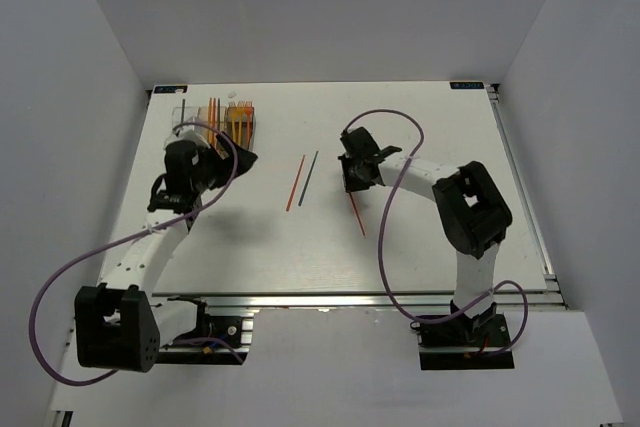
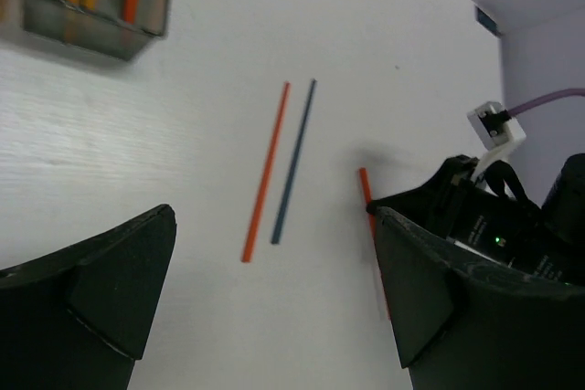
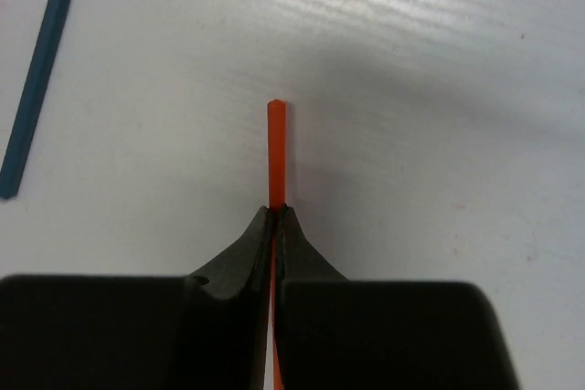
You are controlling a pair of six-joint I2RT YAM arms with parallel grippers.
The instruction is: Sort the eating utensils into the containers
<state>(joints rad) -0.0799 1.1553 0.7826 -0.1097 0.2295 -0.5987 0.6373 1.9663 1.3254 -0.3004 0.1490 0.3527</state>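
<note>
Several orange and red eating utensils [image 1: 228, 115] already stand in the containers [image 1: 192, 127] at the far left corner of the tabletop [image 1: 430, 237]. Three are left out: an orange stick [image 1: 295, 184] and a dark blue stick [image 1: 309, 178] side by side near the middle, and a red stick [image 3: 276, 148] right of centre, pinched in the clenched right tool [image 3: 275, 216]. The left tool [image 2: 272, 216] gapes empty near the containers.
</note>
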